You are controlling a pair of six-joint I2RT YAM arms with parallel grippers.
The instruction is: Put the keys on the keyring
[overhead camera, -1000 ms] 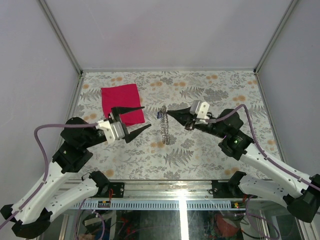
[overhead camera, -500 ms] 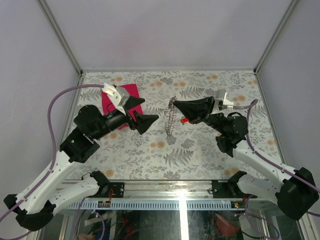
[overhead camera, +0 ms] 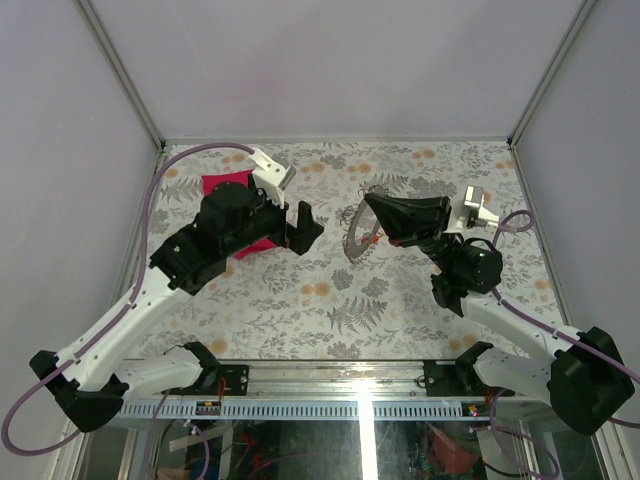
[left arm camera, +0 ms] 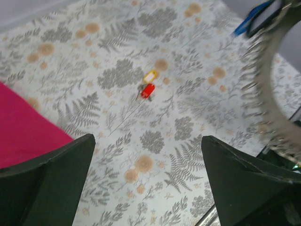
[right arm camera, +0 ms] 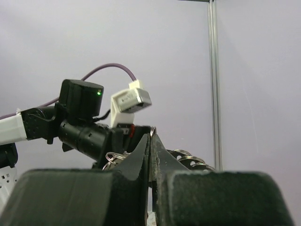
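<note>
1. Top external view: we see the right gripper (overhead camera: 368, 199) with its two fingers pressed together on the upper end of the keyring (overhead camera: 355, 238), which hangs tilted from the tip above the flower-printed table (overhead camera: 400, 300)
2. We find the left gripper (overhead camera: 308, 224) just to the left of the keyring and apart from it; its arm covers part of the pink-red cloth (overhead camera: 222, 184)
3. From the left wrist we see the left gripper (left arm camera: 148, 141) spread wide, with nothing between its fingers and the table below
4. We spot the keys (left arm camera: 148, 84) lying on the table, a red head and a yellow-orange head just beside each other, well apart from the pink-red cloth (left arm camera: 23, 127) at the left edge
5. We see the keyring (left arm camera: 265, 99) blurred at that view's right edge, off the table, with its blue piece (left arm camera: 249, 21) at the top
6. From the right wrist we see the right gripper (right arm camera: 151, 150) closed, with loops of the keyring (right arm camera: 181, 154) showing behind the fingers
</note>
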